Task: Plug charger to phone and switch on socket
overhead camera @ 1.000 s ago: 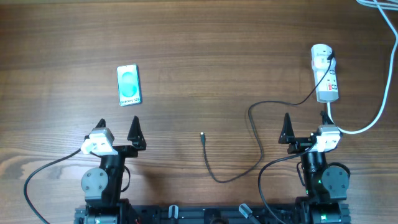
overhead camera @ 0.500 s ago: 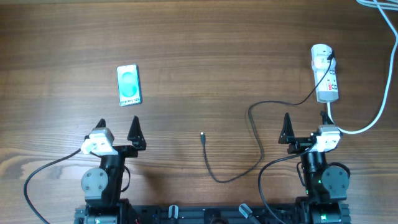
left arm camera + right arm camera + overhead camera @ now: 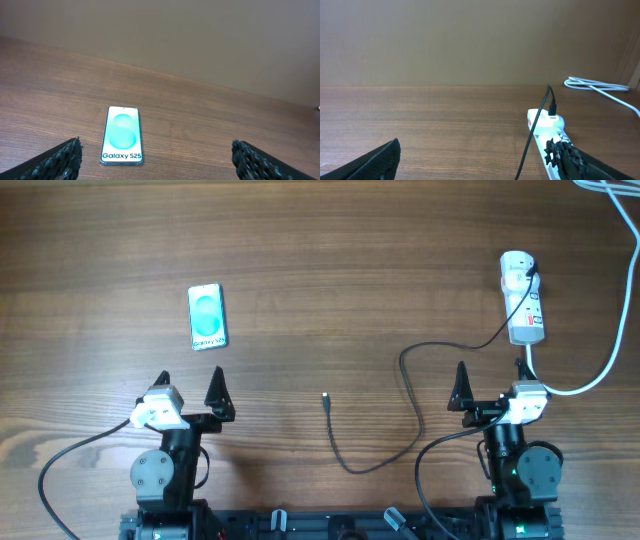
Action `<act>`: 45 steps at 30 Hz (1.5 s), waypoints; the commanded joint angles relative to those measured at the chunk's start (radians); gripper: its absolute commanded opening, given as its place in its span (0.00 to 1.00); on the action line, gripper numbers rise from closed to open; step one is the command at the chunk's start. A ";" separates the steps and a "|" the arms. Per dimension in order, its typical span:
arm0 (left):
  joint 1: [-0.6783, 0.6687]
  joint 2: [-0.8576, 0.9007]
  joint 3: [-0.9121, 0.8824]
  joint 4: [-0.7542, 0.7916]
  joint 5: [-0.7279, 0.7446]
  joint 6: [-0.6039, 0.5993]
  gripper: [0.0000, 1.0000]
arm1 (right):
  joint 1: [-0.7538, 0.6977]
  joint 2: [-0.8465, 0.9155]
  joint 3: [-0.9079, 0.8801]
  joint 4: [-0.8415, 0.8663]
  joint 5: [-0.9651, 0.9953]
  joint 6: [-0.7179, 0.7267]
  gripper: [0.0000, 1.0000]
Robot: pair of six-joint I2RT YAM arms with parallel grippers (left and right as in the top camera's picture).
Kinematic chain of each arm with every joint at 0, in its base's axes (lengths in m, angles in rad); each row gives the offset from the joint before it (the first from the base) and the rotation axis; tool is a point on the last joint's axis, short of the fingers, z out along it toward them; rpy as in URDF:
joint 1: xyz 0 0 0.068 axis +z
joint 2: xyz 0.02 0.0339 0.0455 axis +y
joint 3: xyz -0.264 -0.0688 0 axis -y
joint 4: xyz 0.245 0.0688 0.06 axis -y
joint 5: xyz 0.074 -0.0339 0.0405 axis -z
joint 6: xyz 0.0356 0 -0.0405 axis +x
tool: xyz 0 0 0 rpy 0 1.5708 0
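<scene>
Brown wood-grain table [image 3: 320, 240]; both arms sit at its near edge.

Left gripper [image 3: 189, 376]: jaws spread as wide as they go. Nothing is between them and nothing is touched.

Right gripper [image 3: 491, 372]: likewise, jaws wide apart and empty.

Phone [image 3: 207, 317]: flat on the table, turquoise screen up, ahead of the left gripper and clear of it. In the left wrist view it lies between the two black fingers [image 3: 56, 161], a little left of centre. Its long axis points away from the claw, and the black text "Galaxy S25" is at the end nearest the claw.

Socket [image 3: 522, 298]: white strip lying ahead of the right gripper on its right-hand side, long axis pointing away from the claw. In the right wrist view its near end passes behind the right finger [image 3: 570, 156]. Whether they touch, I cannot tell. The switch position is too small to read.

Charger [image 3: 410, 380]: one end is plugged into the far part of the socket. The black cable runs back toward the right gripper, curves round to that claw's left and loops across the table. Its plug tip [image 3: 326, 398] lies loose on the wood between the two grippers, apart from both and well apart from the phone.

White cord [image 3: 600, 370]: leaves the socket's near end, passes close by the right gripper and sweeps out to its right, then away toward the far corner.
</scene>
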 commanded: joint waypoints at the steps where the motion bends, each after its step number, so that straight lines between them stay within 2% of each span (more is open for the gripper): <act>1: -0.005 -0.011 -0.008 0.000 -0.010 0.020 1.00 | 0.004 -0.013 -0.001 0.003 -0.010 -0.011 1.00; 7: -0.005 -0.011 -0.008 0.006 -0.112 0.021 1.00 | 0.004 -0.013 -0.001 0.003 -0.010 -0.011 1.00; 18: -0.005 -0.009 -0.008 0.017 -0.103 0.018 1.00 | 0.004 -0.013 -0.001 0.003 -0.010 -0.011 1.00; 19: -0.005 -0.009 -0.008 0.020 -0.077 0.011 1.00 | 0.004 -0.013 -0.001 0.003 -0.010 -0.010 1.00; 24: -0.005 -0.009 -0.008 0.092 0.263 -0.024 1.00 | 0.004 -0.013 -0.001 0.003 -0.010 -0.011 1.00; 29: -0.005 -0.008 0.027 0.130 0.317 -0.139 1.00 | 0.004 -0.013 -0.001 0.003 -0.010 -0.010 1.00; 34: -0.005 0.024 0.170 0.080 0.318 -0.177 1.00 | 0.004 -0.013 -0.001 0.003 -0.010 -0.011 1.00; 37: -0.005 0.082 0.310 -0.003 0.322 -0.177 1.00 | 0.004 -0.013 -0.001 0.003 -0.010 -0.011 1.00; 42: -0.005 0.256 0.627 -0.213 0.384 -0.161 1.00 | 0.004 -0.013 -0.001 0.003 -0.010 -0.011 1.00; 45: -0.005 0.425 0.895 -0.423 0.401 -0.161 1.00 | 0.004 -0.013 -0.001 0.003 -0.010 -0.011 1.00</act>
